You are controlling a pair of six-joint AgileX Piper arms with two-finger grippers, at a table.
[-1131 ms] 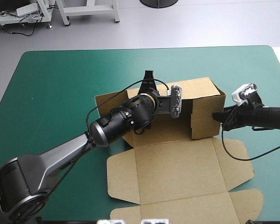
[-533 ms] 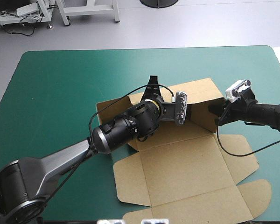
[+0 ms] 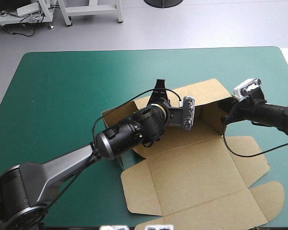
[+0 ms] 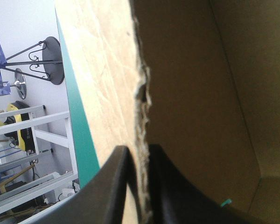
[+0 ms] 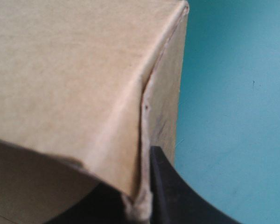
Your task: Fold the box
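Note:
The brown box [image 3: 197, 177] lies right of the table's centre, its lid flat toward the near edge and its back and right walls raised. My left gripper [image 3: 159, 90] reaches over the box and pinches the far wall from above. In the left wrist view the left gripper [image 4: 142, 191] has its black fingers [image 4: 114, 186] all but shut, with the board's raw edge [image 4: 141, 93] between them. My right gripper [image 3: 225, 112] holds the right wall near its far corner. In the right wrist view the right gripper [image 5: 142, 205] clamps a folded board corner [image 5: 70, 70].
The teal-green cover [image 3: 62, 86] lies bare on the left and along the far side of the table. The lid's flaps [image 3: 266, 191] reach close to the near right edge. The right arm's black cable hangs over the lid's right flap.
The whole box has slid and turned toward the right front. The left gripper moved right with the far wall. The right gripper shifted slightly farther back, and the right wall now stands more angled.

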